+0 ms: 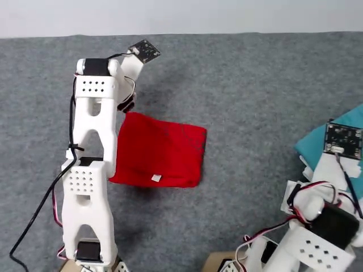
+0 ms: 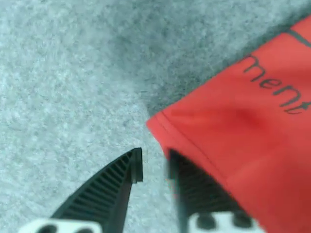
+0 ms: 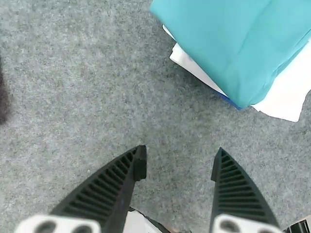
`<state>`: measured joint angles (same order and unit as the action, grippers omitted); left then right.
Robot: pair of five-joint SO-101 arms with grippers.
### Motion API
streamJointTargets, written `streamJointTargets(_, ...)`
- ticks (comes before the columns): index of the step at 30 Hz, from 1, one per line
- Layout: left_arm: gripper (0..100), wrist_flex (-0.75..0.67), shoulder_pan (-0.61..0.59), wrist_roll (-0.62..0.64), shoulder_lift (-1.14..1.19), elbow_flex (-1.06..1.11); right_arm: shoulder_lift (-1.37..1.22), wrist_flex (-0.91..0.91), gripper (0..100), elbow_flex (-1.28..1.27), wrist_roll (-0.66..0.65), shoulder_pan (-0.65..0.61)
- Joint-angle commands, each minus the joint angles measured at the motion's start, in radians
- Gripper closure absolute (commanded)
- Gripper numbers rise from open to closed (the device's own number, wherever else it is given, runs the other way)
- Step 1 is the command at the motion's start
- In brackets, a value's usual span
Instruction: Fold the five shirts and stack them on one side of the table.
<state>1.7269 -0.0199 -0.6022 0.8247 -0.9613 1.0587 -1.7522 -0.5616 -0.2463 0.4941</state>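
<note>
What lies around: a grey felt-like cover (image 1: pixel 255 113) over the whole table; a black cable (image 1: pixel 39 209) runs along the left arm (image 1: pixel 91 170).
In the way: in the high view the left arm overlaps the left edge of the red shirt (image 1: pixel 161 150) and hides it.
Red shirt: folded into 1 rough rectangle near the table's middle, with a small white tag (image 1: pixel 156 178) at its near edge.
Stack: at the table's right edge, a teal shirt (image 3: pixel 233 43) on a white shirt (image 3: pixel 286 92), with a blue sliver (image 3: pixel 228 100) at the teal corner.
Left gripper (image 2: pixel 154 160): jaws slightly parted, gripping nothing; 1 corner of the red shirt lies just beside 1 finger, and contact cannot be told.
Right gripper (image 3: pixel 181 155): jaws part open, holding nothing, above bare cover; the stack's corner lies ahead of the fingertips, apart from them.
</note>
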Motion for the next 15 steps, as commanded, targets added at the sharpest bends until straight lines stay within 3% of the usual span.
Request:
streamJointTargets(1,81,0.028,0.005,0.008,-0.115,0.045,-0.001,-0.021,76.7,0.008,-0.009,0.007)
streamJointTargets(11,81,0.025,0.023,0.009,-0.506,0.674,-0.001,-0.021,76.7,0.008,-0.009,0.007)
streamJointTargets(15,81,-0.054,0.017,0.028,-0.58,0.881,-0.001,-0.019,76.7,-0.008,-0.009,0.007)
